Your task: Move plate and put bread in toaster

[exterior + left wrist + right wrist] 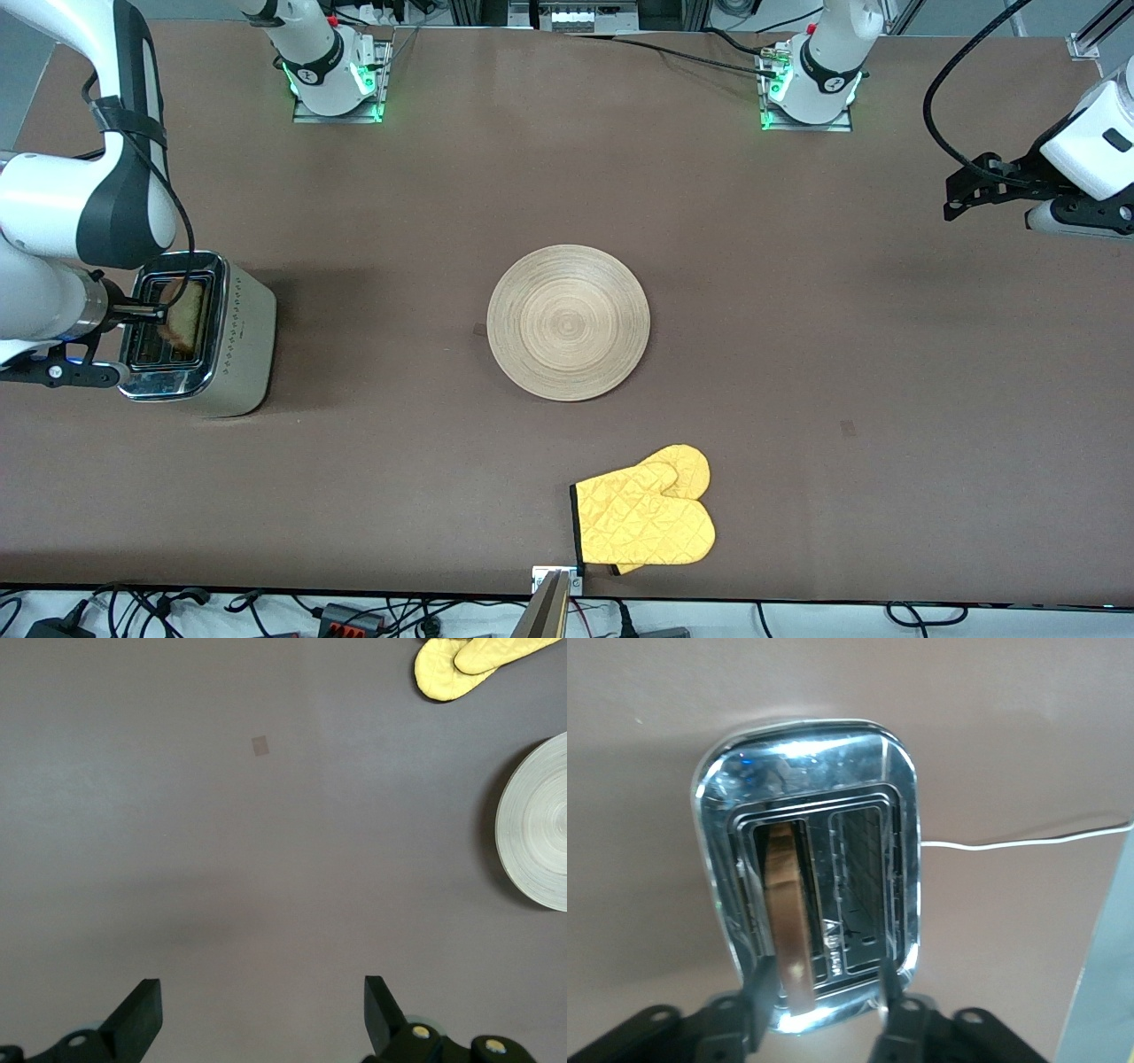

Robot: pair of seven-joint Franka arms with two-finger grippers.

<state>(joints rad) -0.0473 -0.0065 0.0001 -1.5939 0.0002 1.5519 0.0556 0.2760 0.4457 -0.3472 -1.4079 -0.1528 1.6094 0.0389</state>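
Note:
The silver toaster (241, 341) stands at the right arm's end of the table; it fills the right wrist view (804, 757). The bread (184, 315) stands on edge in one slot and leans, its top sticking out; its brown crust shows in the right wrist view (785, 895). My right gripper (144, 311) hovers right over the toaster, open (821, 985), with one finger close beside the bread and the other well apart. The wooden plate (568, 322) lies bare at the table's middle, and its edge shows in the left wrist view (539, 828). My left gripper (967, 188) waits open (263, 1010) above bare table at the left arm's end.
A yellow quilted oven mitt (647, 518) lies near the table's front edge, nearer to the camera than the plate; it also shows in the left wrist view (478, 665). The toaster's white cord (1019, 842) trails across the table beside it.

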